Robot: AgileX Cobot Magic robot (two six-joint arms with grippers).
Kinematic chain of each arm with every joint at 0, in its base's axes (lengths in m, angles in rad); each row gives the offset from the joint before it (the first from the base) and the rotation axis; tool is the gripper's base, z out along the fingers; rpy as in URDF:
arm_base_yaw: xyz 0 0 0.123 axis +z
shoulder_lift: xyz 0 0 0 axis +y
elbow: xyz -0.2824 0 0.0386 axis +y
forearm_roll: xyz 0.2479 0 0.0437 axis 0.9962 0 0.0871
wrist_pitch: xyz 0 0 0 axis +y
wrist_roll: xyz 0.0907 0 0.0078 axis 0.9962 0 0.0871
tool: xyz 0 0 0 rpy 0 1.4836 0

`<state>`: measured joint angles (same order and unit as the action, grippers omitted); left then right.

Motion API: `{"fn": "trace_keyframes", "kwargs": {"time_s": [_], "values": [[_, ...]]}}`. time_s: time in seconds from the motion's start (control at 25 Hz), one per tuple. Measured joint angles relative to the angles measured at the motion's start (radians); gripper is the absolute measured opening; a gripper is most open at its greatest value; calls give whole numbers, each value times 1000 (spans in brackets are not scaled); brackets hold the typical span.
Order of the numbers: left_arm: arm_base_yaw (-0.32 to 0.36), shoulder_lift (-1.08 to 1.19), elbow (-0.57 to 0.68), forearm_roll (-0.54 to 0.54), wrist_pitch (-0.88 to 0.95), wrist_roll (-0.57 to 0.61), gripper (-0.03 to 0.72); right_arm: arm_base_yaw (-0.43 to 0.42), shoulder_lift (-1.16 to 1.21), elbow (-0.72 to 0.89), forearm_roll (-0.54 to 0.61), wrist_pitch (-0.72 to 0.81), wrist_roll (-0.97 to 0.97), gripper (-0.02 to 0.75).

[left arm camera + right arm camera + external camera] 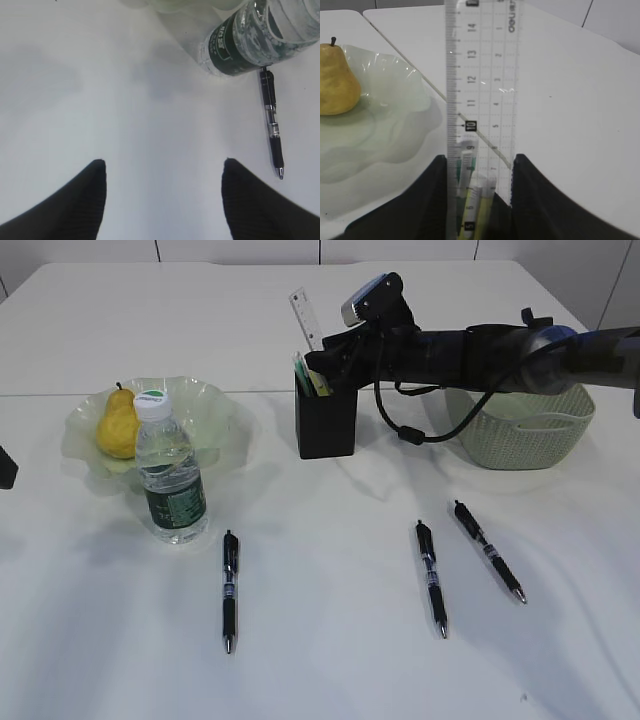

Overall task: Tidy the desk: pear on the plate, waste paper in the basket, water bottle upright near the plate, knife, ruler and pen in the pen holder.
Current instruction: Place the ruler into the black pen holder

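My right gripper (325,358) (480,157) is shut on the transparent ruler (303,315) (480,75). It holds the ruler upright with its lower end inside the black pen holder (325,425). Green-white and yellow sticks stand in the holder; I cannot tell if one is the knife. The pear (118,425) (337,80) lies on the wavy green plate (215,405) (395,100). The water bottle (170,475) (250,40) stands upright in front of the plate. My left gripper (163,161) hangs open over bare desk at the far left. The waste paper is not in view.
Three black pens lie on the desk: one (230,590) (272,125) by the bottle and two (431,578) (489,550) at front right. The green basket (530,435) stands at the right, under my right arm. A cable loops beside the holder.
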<state>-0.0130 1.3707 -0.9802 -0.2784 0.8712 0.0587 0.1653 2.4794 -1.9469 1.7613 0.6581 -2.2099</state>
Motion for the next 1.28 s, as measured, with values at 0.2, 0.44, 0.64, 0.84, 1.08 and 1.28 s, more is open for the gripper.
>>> {"fn": "trace_keyframes", "kwargs": {"time_s": [0.2,0.44,0.64,0.84,1.08,1.28], "values": [[0,0,0,0,-16,0,510,0,0,0,0,4,4,330],[0,0,0,0,-20,0,510,0,0,0,0,8,7,357],[0,0,0,0,-20,0,510,-2,0,0,0,8,7,358],[0,0,0,0,-20,0,510,-2,0,0,0,14,41,358],[0,0,0,0,-20,0,510,-2,-25,0,0,15,64,358],[0,0,0,0,-20,0,510,-2,-53,0,-2,16,128,358]]}}
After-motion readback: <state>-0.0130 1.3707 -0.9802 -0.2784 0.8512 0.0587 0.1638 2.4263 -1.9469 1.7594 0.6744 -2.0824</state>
